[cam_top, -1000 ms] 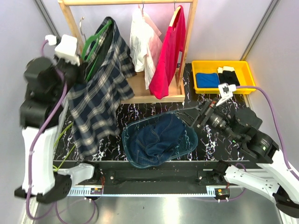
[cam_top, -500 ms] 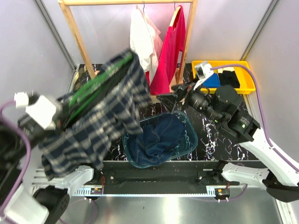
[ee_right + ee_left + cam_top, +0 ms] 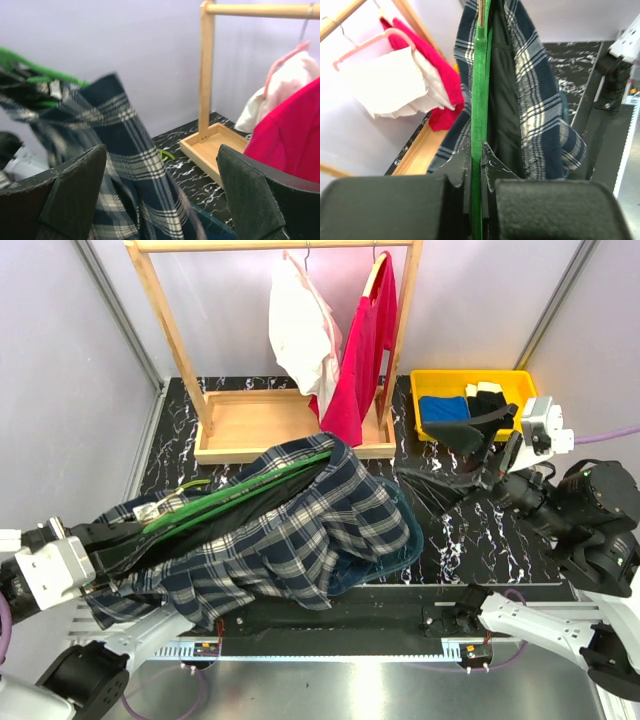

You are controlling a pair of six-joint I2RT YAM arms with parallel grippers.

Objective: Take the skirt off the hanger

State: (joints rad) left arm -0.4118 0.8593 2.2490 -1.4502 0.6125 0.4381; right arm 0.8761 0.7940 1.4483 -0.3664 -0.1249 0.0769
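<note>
The white skirt [image 3: 298, 325] hangs on the wooden rack from a thin pale pink hanger [image 3: 370, 44]; both also show in the right wrist view, skirt [image 3: 295, 75] and hanger [image 3: 286, 57]. Neither gripper is at them. My left gripper [image 3: 479, 150] is shut on a green hanger [image 3: 240, 490] that carries a dark blue-white plaid garment [image 3: 300, 525], held high at the front left. My right gripper [image 3: 455, 452] stands wide open to the right of the plaid garment, with nothing between its fingers [image 3: 75, 195].
A red shirt [image 3: 365, 340] hangs beside the skirt on the wooden rack [image 3: 160, 310]. The plaid garment hangs over a blue basket [image 3: 408, 540]. A yellow bin [image 3: 430, 380] with dark folded cloth stands at the back right. A loose green hanger [image 3: 167, 154] lies on the table.
My left arm swung forward from the rack with the green hanger and plaid garment, which now hangs over the basket. My right arm moved up, then back to the right.
</note>
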